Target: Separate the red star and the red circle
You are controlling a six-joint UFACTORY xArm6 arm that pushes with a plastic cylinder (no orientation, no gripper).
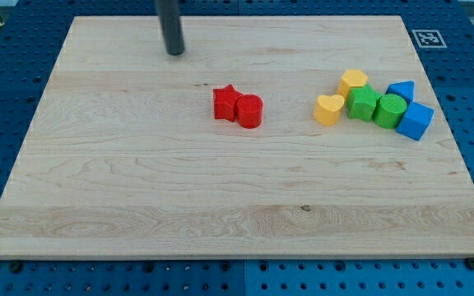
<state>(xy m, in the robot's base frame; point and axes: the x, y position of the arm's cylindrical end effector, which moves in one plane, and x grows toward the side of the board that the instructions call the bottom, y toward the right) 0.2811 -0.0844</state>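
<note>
Red circle (249, 111) touching red star (225, 104) (seam unclear)

Counter (220, 214) carries all. Red star (225, 103) touches red circle (249, 111) near centre, circle at 4 o'clock of star. My tip (175, 53) between 10 and 11 o'clock of star, apart. Six-block cluster (367, 103) at 3 o'clock of circle, well apart.
</note>
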